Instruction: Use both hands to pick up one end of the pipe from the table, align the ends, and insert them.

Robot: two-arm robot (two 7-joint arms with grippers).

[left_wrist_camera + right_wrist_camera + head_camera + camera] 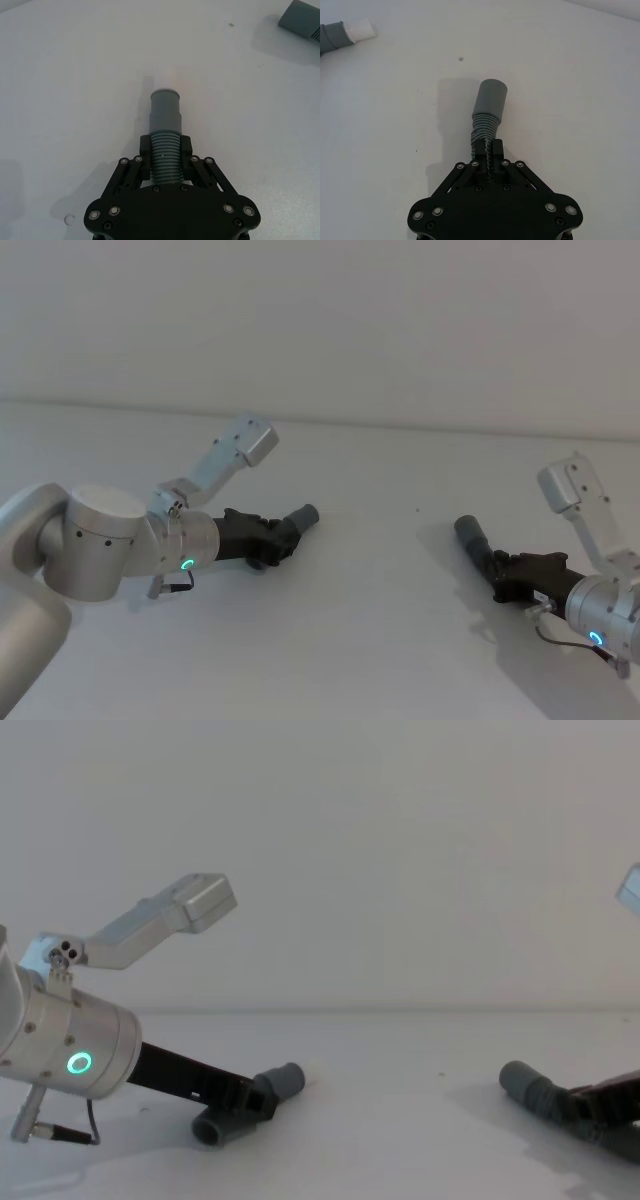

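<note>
Sensibly, left gripper (165,146) and right gripper (487,148) each pinched the pipe (165,167) behind a cuff (166,107), presumably leaving both ends (490,100) free for mating.

No text, label or number can be read (anywhere).

The left gripper (284,534) and right gripper (498,567) reach low and inward from opposite sides, well apart, each clamped on a pipe (165,107) piece.
</note>
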